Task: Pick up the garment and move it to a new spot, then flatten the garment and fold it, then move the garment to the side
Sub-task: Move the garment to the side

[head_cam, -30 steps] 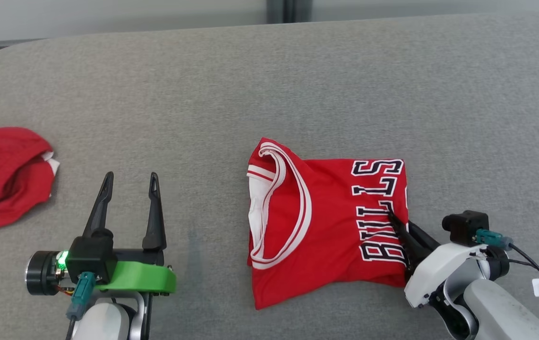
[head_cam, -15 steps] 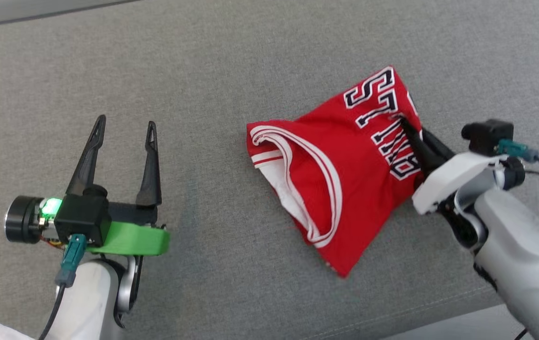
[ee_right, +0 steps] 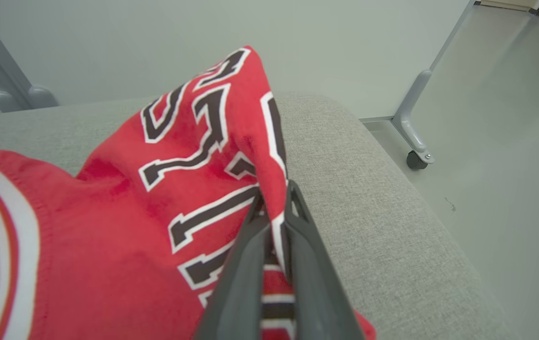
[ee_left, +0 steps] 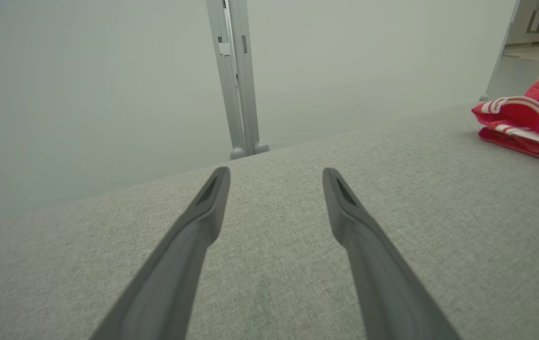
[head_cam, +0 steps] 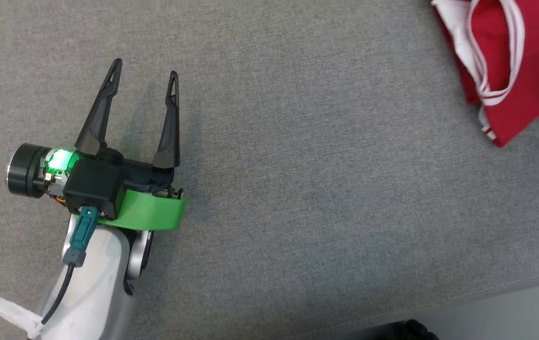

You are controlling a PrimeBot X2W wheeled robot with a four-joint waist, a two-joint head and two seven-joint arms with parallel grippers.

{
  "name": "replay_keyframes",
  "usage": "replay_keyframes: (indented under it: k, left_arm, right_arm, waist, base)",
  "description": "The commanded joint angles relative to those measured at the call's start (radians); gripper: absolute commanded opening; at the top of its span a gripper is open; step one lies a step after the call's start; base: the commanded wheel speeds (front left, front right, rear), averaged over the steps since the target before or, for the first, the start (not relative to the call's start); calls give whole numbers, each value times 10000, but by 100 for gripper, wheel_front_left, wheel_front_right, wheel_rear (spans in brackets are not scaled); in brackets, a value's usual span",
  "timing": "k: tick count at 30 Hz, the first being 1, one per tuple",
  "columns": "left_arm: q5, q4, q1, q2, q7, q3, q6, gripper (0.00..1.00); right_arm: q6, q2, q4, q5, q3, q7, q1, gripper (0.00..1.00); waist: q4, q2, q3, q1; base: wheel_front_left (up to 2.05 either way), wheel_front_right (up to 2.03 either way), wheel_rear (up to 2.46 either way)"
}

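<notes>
While the grey woven-cloth table top (head_cam: 321, 189) spreads under both claws, its near edge runs behind and to the right of the left claw (head_cam: 145, 67). Beyond that claw's tips, past the far edge of the table, stands a pale grey-green wall panel (ee_left: 85, 71), split by a grey metal upright post (ee_left: 236, 80).

Next in size is the red jersey with white-striped trim and dark, white-edged lettering (ee_right: 108, 236). It lies well apart from the left claw, ahead of it and off to its right, the striped neck opening turned toward that claw and resting on the cloth.

The left claw hovers low over bare table, its two long dark fingers spread wide with nothing between them.

The right claw (ee_right: 276, 196) is pinched narrow on the jersey's lettered edge: a fold of red fabric passes between the two fingers and stands up in a peak above their tips, while the rest of the jersey spreads to that claw's left.

Off to the right claw's right, down on the floor, a grey frame leg ends in a small dark caster wheel (ee_right: 414, 159).
</notes>
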Motion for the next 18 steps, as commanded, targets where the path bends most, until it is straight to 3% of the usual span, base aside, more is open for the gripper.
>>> replay_keyframes:
  k: [1,6,7,8,9,13,18]
  left_arm:
    - [87,-101,-260,1,30,-35,-63,100]
    - [182,-260,-539,9,57,-162,-79,100]
    - [212,-283,-568,-9,68,-200,-63,100]
    - [228,-314,-592,-19,77,-227,-36,100]
    - [217,-323,-595,2,70,-213,-26,100]
    - [78,-178,-416,-14,-44,-205,31,100]
    - [-144,88,74,2,-163,-47,164,100]
  right_arm:
    - [-21,-166,190,65,-120,-91,-208,0]
    - [-22,-730,1154,-249,-639,-172,-648,0]
    - [-21,-728,1182,-283,-775,-179,-733,25]
    - [-22,-817,1197,-485,-986,-183,-801,93]
    - [-22,-885,1152,-629,-1232,-185,-836,100]
    - [-22,-780,714,-1490,-2479,-160,-83,100]
    - [-21,-74,-1101,-2782,-4509,-162,1705,100]
  waist:
    - [376,-1,614,-1]
    - [483,-1,965,-1]
    - [485,-1,988,-1]
    - [474,-1,1005,-1]
    - [456,-1,1009,-1]
    - [352,-1,709,-1]
    - [92,-1,-79,-1]
  base:
    - [0,0,0]
    - [0,0,0]
    - [0,0,0]
    - [0,0,0]
    - [0,0,0]
    - [0,0,0]
    - [0,0,0]
